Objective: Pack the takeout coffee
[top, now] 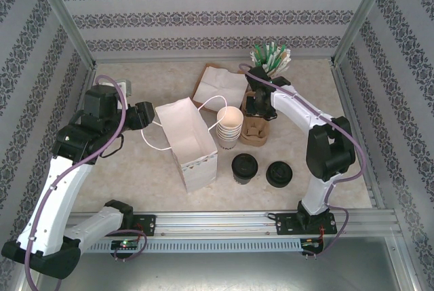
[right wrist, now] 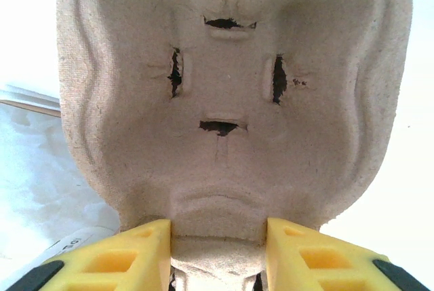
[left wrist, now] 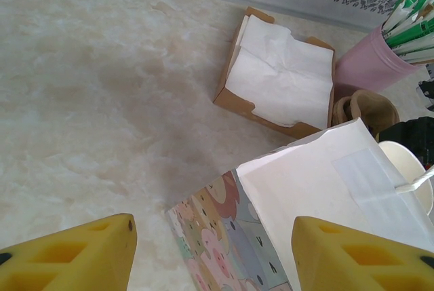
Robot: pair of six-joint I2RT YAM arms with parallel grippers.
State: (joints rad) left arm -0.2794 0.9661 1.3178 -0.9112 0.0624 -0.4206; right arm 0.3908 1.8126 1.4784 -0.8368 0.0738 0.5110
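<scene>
The takeout coffee (top: 244, 167), a cup with a black sip lid, stands on the table just to the right of the white paper bag. No gripper touches it. My left gripper (top: 146, 116) hovers open at the bag's upper left edge. In the left wrist view its yellow fingers (left wrist: 74, 254) stand wide apart with the bag (left wrist: 319, 189) and its cartoon-printed side between them. My right gripper (top: 255, 109) is part open around the narrow middle of a brown pulp cup carrier (right wrist: 230, 87), which sits behind the coffee (top: 255, 130).
A stack of lidless cream cups (top: 229, 127) stands between bag and carrier. A low stack of black lids (top: 279, 174) lies right of the coffee. A napkin box (top: 218, 86) and a pink cup of green sticks (top: 271, 57) stand at the back. Patterned walls enclose the table.
</scene>
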